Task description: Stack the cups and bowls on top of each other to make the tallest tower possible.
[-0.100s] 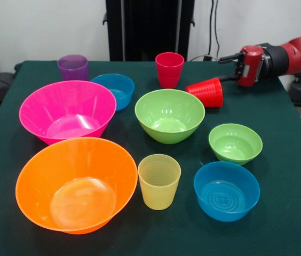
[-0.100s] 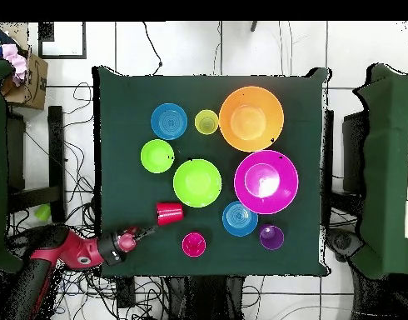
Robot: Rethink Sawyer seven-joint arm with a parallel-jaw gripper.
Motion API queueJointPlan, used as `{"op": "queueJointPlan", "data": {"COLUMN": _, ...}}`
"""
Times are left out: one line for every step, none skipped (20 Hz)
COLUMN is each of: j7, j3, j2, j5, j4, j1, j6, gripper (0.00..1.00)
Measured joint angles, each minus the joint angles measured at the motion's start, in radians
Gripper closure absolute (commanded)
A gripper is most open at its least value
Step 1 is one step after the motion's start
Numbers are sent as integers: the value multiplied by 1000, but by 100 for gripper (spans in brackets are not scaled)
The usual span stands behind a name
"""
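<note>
A bright red cup (image 1: 206, 92) (image 2: 169, 213) lies on its side on the green table. My gripper (image 1: 227, 68) (image 2: 146, 232) hovers open just beyond its rim, holding nothing. A pinkish-red cup (image 1: 169, 69) (image 2: 193, 244) and a purple cup (image 1: 72, 67) (image 2: 271, 237) stand upright at the back. The ribbed yellow cup (image 1: 159, 181) (image 2: 206, 122) stands in front. The bowls sit apart: orange (image 1: 76, 184), hot pink (image 1: 68, 111), medium green (image 1: 169, 115), small green (image 1: 235, 143), and two blue (image 1: 113, 89) (image 1: 227, 190). No tower shows; each piece rests alone.
The table (image 1: 284, 176) (image 2: 124, 108) is covered in dark green cloth. Chairs stand at both sides of it in the overhead view. Cables run over the floor around the robot's arm (image 2: 70, 248).
</note>
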Motion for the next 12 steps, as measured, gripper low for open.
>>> {"op": "queueJointPlan", "data": {"j7": 0, "j3": -1, "j2": 3, "j5": 0, "j4": 0, "j1": 0, "j6": 0, "gripper": 0}}
{"op": "queueJointPlan", "data": {"j7": 0, "j3": -2, "j2": 4, "j5": 0, "j4": 0, "j1": 0, "j6": 0, "gripper": 0}}
{"op": "queueJointPlan", "data": {"j7": 0, "j3": -3, "j2": 6, "j5": 0, "j4": 0, "j1": 0, "j6": 0, "gripper": 0}}
{"op": "queueJointPlan", "data": {"j7": 0, "j3": -5, "j2": 7, "j5": 0, "j4": 0, "j1": 0, "j6": 0, "gripper": 0}}
{"op": "queueJointPlan", "data": {"j7": 0, "j3": -6, "j2": 7, "j5": 0, "j4": 0, "j1": 0, "j6": 0, "gripper": 0}}
{"op": "queueJointPlan", "data": {"j7": 0, "j3": -7, "j2": 7, "j5": 0, "j4": 0, "j1": 0, "j6": 0, "gripper": 0}}
{"op": "queueJointPlan", "data": {"j7": 0, "j3": -10, "j2": 8, "j5": 0, "j4": 0, "j1": 0, "j6": 0, "gripper": 0}}
{"op": "queueJointPlan", "data": {"j7": 0, "j3": -13, "j2": 8, "j5": 1, "j4": 0, "j1": 0, "j6": 0, "gripper": 0}}
{"op": "queueJointPlan", "data": {"j7": 0, "j3": -16, "j2": 8, "j5": 1, "j4": 0, "j1": 0, "j6": 0, "gripper": 0}}
{"op": "queueJointPlan", "data": {"j7": 0, "j3": -18, "j2": 8, "j5": 1, "j4": 0, "j1": 0, "j6": 0, "gripper": 0}}
{"op": "queueJointPlan", "data": {"j7": 0, "j3": -26, "j2": 8, "j5": 1, "j4": 0, "j1": 0, "j6": 0, "gripper": 0}}
{"op": "queueJointPlan", "data": {"j7": 0, "j3": -29, "j2": 8, "j5": 1, "j4": 0, "j1": 0, "j6": 0, "gripper": 0}}
